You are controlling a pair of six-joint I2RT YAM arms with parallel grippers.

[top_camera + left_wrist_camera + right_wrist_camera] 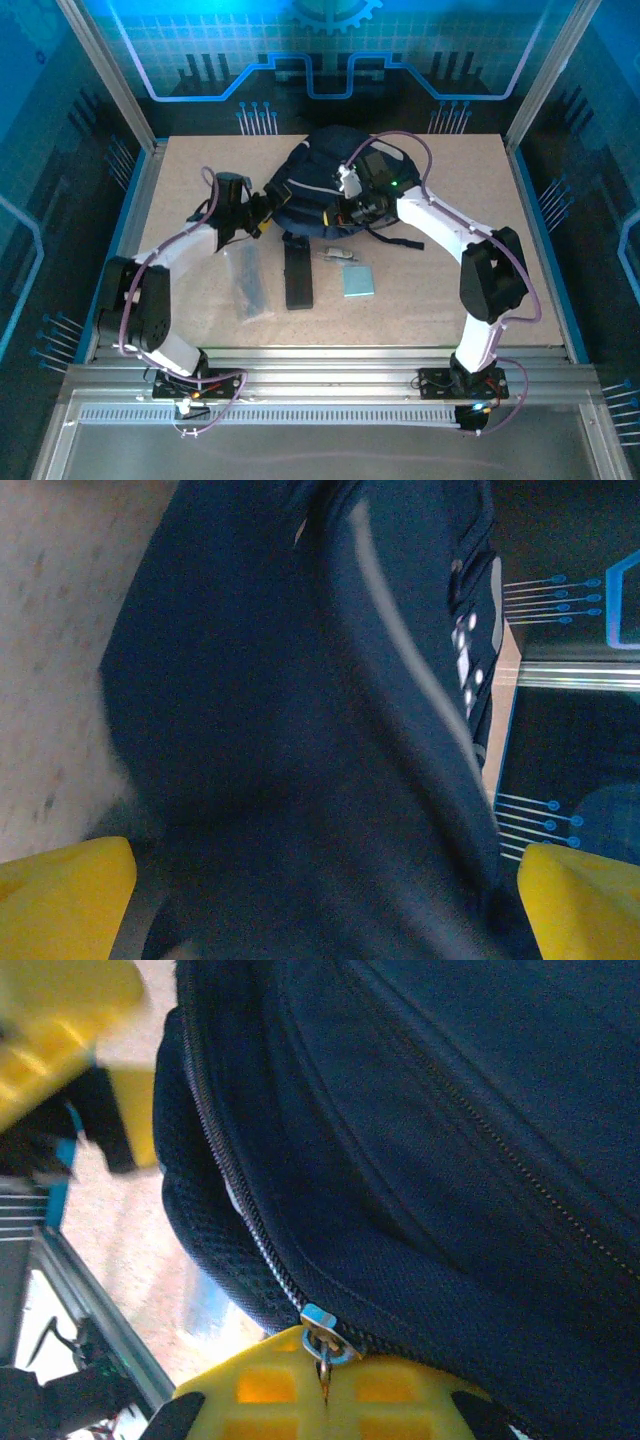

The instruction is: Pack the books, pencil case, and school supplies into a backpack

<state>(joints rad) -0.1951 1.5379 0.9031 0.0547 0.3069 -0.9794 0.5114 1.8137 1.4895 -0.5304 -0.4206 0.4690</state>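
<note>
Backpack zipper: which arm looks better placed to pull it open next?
Right, I'd say. The right gripper is shut, with the zipper pull at its yellow fingertips, apparently pinched. The left gripper is open against the side fabric of the backpack and holds nothing.

A pale, speckled particle-board desk sits inside an aluminium frame, with slotted aluminium rails along its near edge. The back wall glows blue with circuit-line graphics and a gear motif. The side panels are darker.
</note>
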